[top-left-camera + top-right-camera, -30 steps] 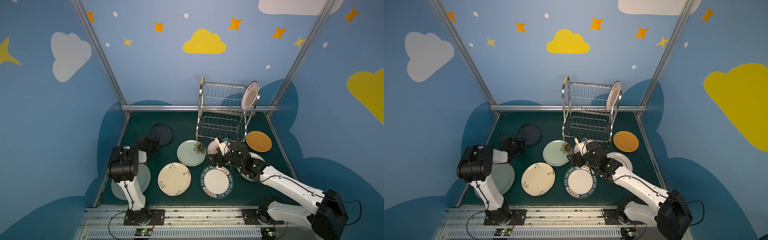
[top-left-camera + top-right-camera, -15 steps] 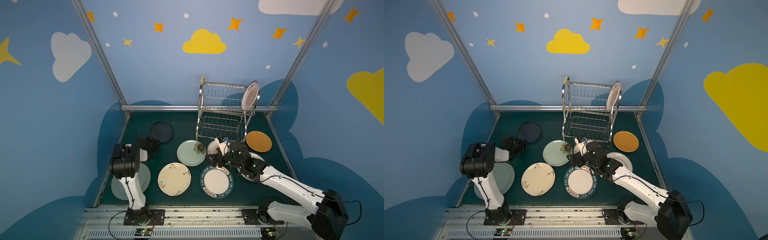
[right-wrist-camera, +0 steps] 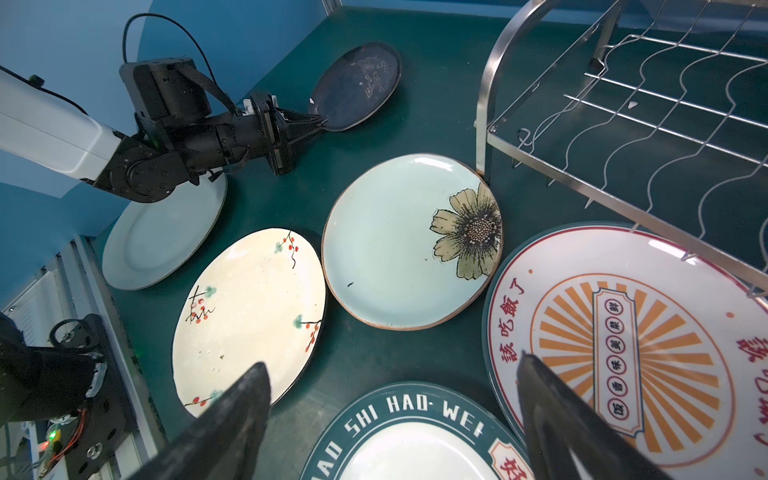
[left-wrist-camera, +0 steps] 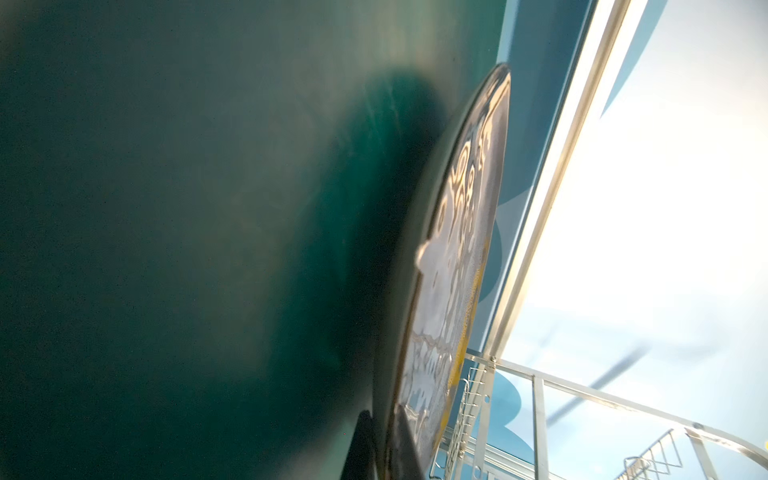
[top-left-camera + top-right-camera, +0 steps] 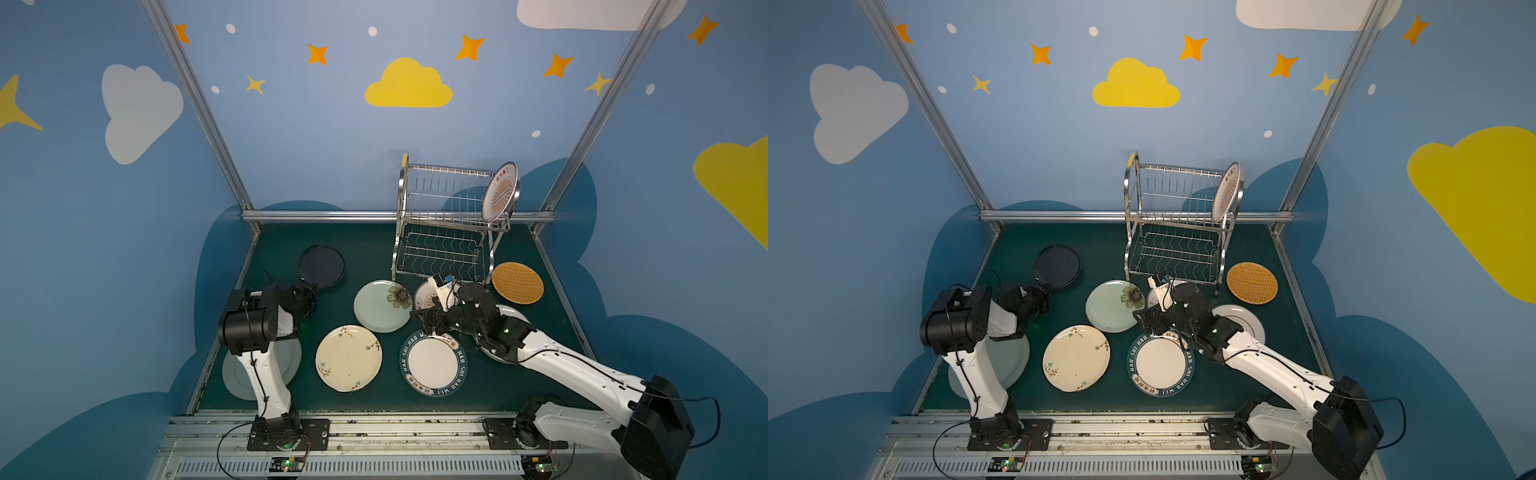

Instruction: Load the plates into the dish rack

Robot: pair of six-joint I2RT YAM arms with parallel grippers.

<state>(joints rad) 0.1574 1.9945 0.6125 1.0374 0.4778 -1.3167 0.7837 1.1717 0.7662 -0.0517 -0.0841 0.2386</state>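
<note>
The navy plate [image 5: 322, 266], at the left of the table [image 5: 374, 249], is being clamped by its rim in the left hand [image 3: 321, 120]. The right hand [image 3: 393, 365] is being held wide apart over the lettered plate [image 5: 434, 363]. 1 sunburst plate [image 5: 500, 192] is being carried upright in the upper tier of the rack [image 5: 400, 208].

1. I'm working in a robot test cell here, not a kitchen: blue walls [image 5: 332, 145] painted with cartoon clouds [image 5: 408, 85] and stars [image 5: 318, 54] box me in.
2. Bare aluminium posts [image 5: 198, 104] frame the booth.
3. My left arm [image 5: 266, 374] and right arm [image 5: 573, 370] bolt onto a metal rail [image 5: 395, 428], with cables and circuit boards [image 5: 286, 464] exposed.
4. A dark green mat [image 5: 365, 249] carries staged props: plates [image 5: 348, 358] and a dish rack [image 5: 440, 249].
</note>
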